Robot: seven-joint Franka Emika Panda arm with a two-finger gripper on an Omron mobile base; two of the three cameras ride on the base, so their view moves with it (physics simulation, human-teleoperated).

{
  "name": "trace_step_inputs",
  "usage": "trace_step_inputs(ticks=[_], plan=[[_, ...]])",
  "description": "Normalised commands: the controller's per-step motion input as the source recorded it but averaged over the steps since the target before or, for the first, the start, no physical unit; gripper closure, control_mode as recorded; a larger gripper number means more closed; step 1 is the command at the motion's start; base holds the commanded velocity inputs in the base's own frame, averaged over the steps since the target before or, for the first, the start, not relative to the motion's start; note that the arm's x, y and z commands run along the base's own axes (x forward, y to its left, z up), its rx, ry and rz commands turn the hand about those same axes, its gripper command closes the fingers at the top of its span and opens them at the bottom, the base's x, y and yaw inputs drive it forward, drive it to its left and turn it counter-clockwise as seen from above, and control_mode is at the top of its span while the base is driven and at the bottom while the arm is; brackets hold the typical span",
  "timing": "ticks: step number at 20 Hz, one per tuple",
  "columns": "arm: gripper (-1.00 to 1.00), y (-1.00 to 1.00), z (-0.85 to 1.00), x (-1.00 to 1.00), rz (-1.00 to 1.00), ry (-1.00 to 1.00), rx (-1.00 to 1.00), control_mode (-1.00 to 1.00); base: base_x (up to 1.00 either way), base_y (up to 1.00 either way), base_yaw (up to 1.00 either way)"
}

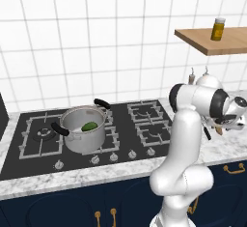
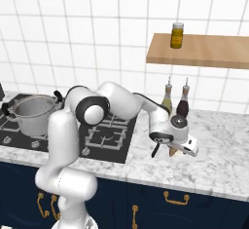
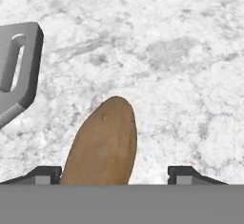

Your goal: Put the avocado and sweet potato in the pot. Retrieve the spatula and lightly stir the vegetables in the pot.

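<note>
The steel pot [image 1: 83,139] stands on the middle of the stove, and the dark-green avocado [image 1: 89,126] lies inside it. On the marble counter right of the stove lies the tan-brown sweet potato [image 3: 102,142]. My gripper [image 3: 116,174] is down over it, jaws open, one fingertip [image 3: 47,173] on each side; the right one is clearly apart from it. The spatula's silver slotted head [image 3: 16,75] lies just left of the sweet potato in the hand view. From the right base view, the gripper [image 2: 176,149] sits low on the counter with the spatula's black handle [image 2: 155,150] beside it.
Two bottles [image 2: 168,99] [image 2: 184,104] stand against the tiled wall behind the gripper. A wooden shelf [image 2: 199,50] with a jar [image 2: 177,34] hangs above. The black stove [image 1: 144,124] lies to the left, the pot [image 2: 31,113] on it.
</note>
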Motion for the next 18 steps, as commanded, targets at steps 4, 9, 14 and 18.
trace_step_inputs(ticks=[4,9,14,18], plan=[[1.0,0.0,-0.51,0.1,0.08,0.09,-0.05,-1.0,0.0,0.0,0.0],[1.0,0.08,-0.17,-0.14,0.04,-0.07,-0.01,-1.0,0.0,0.0,0.0],[1.0,0.68,0.93,-0.11,0.3,-0.46,0.0,-1.0,0.0,0.0,0.0],[1.0,0.98,1.0,0.02,0.41,-0.26,-0.14,-1.0,0.0,0.0,0.0]])
